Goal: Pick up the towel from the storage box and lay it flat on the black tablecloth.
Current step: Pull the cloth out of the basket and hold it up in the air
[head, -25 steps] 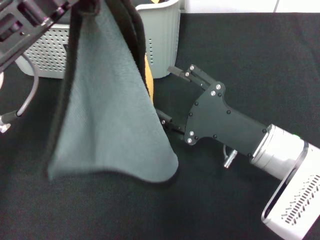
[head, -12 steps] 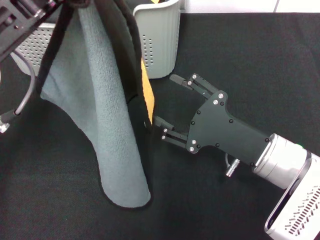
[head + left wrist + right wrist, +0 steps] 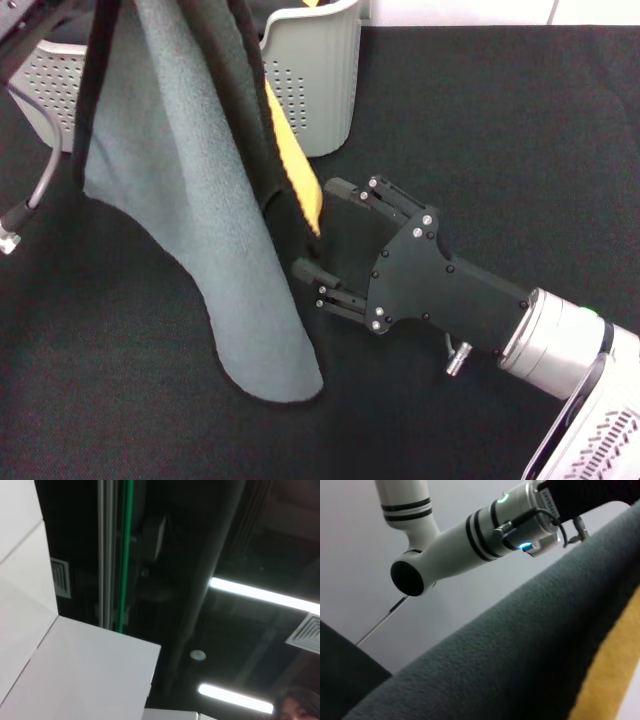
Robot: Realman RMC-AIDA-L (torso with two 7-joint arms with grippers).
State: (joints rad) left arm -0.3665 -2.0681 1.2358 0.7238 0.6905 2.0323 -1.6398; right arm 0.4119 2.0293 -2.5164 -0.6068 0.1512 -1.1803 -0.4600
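Hanging towel (image 3: 190,200) — yellow face showing, right gripper (image 3: 325,232) fingers spread beside it, storage box (image 3: 320,80) behind

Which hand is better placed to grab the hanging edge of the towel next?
The right hand, probably: it sits open beside the towel's hanging edge, low over the black tablecloth. The left arm is up at the towel's top, its hand out of sight.

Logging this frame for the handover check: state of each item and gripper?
Fuzzy grey-green and yellow towel: lifted out, hanging from above, lower corner near the cloth.
Light grey perforated plastic storage box: upright behind the towel.
Black fabric tablecloth: spread flat, towel not laid on it yet.
Right gripper: open, low, at the towel's hanging edge.
Left gripper: top left, fingers out of view.
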